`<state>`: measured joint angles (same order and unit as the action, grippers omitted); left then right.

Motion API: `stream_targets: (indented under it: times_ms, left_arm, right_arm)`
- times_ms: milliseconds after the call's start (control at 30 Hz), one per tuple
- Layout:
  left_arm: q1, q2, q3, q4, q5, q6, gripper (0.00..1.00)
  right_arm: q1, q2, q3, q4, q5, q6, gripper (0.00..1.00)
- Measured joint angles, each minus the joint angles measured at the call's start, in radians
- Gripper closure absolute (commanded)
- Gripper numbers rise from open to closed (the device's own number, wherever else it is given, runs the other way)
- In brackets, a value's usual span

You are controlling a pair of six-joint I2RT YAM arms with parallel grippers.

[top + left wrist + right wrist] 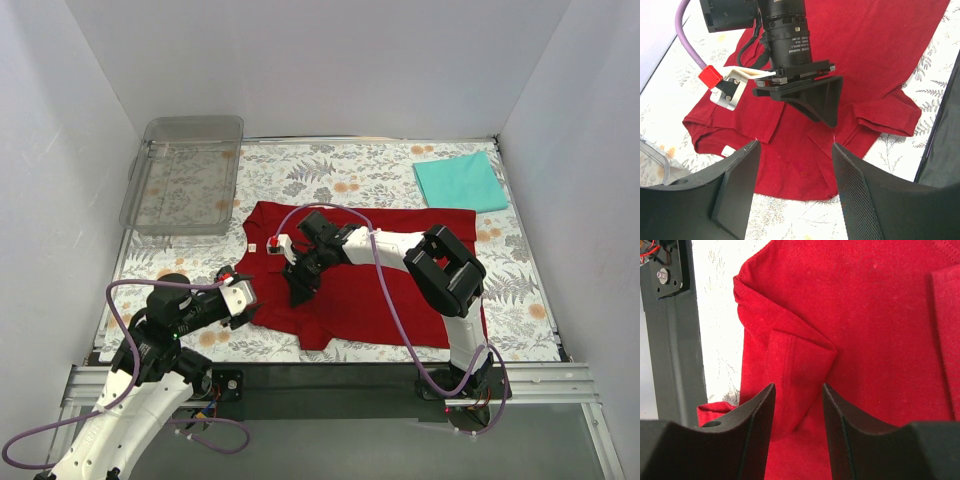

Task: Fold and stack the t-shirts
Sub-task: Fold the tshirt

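Note:
The dark red t-shirt (390,275) lies spread on the floral mat, with a sleeve folded in at its left side (795,357). The teal t-shirt (460,180) lies folded at the back right. My right gripper (298,288) is open and empty, low over the red shirt's left part, its jaws on either side of the folded sleeve (798,390). My left gripper (247,298) is open and empty at the red shirt's left edge, facing the shirt (795,150). The right gripper (817,97) and its camera also show in the left wrist view, above the red shirt (875,60).
A clear plastic tray (150,165) stands at the back left, partly off the floral mat (330,175). White walls close in the left, back and right. A metal rail (330,375) runs along the near edge. The right arm (445,265) reaches across the red shirt.

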<state>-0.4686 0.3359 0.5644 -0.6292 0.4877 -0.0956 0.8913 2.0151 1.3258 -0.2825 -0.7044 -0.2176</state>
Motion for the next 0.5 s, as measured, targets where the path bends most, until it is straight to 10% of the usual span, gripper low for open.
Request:
stream_targets:
  times_ms: [500]
  left_arm:
    - [0.000,0.003,-0.001,0.000,0.011,-0.001,0.46]
  right_arm:
    - [0.006,0.010,0.015,-0.007,0.006,-0.003,0.59]
